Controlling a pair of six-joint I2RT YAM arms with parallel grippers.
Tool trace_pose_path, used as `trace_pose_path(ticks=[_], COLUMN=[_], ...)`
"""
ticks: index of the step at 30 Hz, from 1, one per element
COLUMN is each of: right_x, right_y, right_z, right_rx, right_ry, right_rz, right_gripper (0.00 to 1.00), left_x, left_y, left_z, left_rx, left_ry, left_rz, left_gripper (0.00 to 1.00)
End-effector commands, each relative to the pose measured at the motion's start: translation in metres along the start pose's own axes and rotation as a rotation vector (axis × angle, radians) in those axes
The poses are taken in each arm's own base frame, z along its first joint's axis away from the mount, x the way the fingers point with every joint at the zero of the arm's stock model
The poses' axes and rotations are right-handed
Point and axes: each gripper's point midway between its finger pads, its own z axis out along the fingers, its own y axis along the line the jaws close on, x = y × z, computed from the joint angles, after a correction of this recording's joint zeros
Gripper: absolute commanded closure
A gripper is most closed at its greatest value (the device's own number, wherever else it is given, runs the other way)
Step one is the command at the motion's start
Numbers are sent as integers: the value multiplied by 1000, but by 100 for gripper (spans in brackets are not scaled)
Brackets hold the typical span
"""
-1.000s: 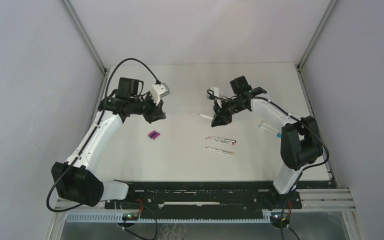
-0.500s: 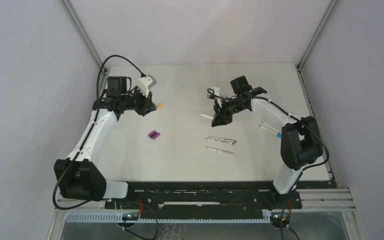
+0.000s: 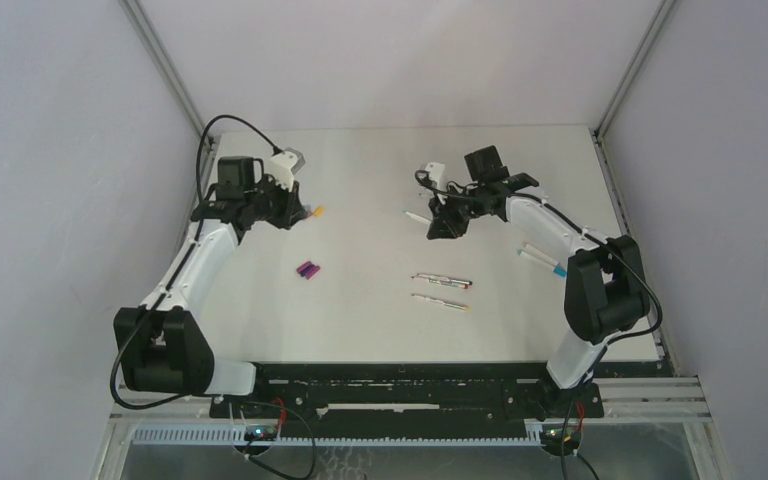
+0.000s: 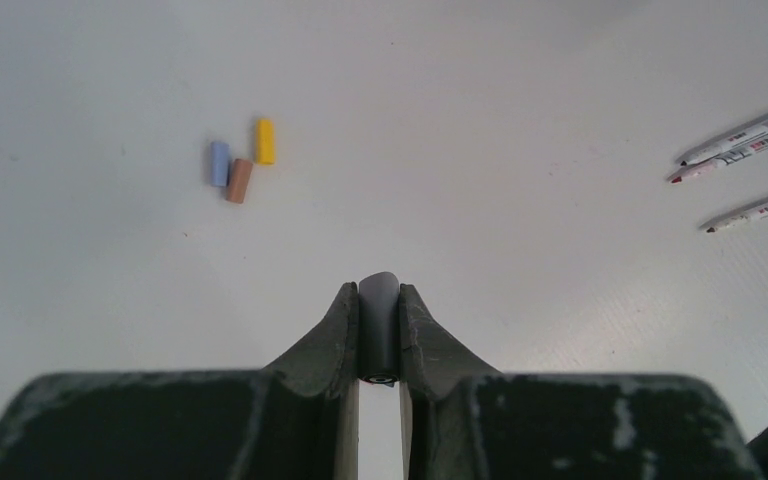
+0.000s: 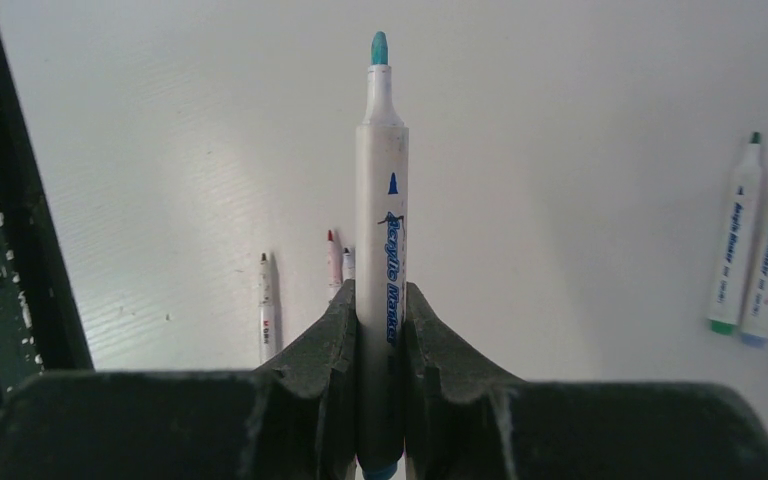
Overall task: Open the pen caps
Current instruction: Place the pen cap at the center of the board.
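Bright, even diffuse light; faint soft shadows.

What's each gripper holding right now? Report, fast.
Left gripper: closed on a small grey pen cap.
Right gripper: closed on an uncapped white pen with a teal tip.

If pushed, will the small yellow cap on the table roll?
Probably: the yellow cap is a short cylinder lying on its side, so it may roll. It looks tiny, likely light; a nudge might shift the brown cap beside it.

Pen [image 5: 381,200]: probably "Acrylic Marker"
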Motion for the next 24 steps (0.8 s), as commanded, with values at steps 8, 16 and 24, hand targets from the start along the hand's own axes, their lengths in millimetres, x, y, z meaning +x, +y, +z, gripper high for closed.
trace_pose_path(ticks=[8, 16, 24], right_x=[-33, -37, -33], right_y=[-28, -29, -30], right_z=[-29, -40, -37], right_rx=[204, 238, 222], right_ry=[-53, -57, -52], right_rz=[-39, -60, -47], right_gripper=[100, 100, 100], left_x=[-3, 4, 13], left_y=[8, 19, 29], left_z=[-4, 5, 19], left_rx=[-68, -106, -124], left_ry=[-58, -34, 23], left_rz=[-14, -36, -82], left_gripper=[100, 100, 100])
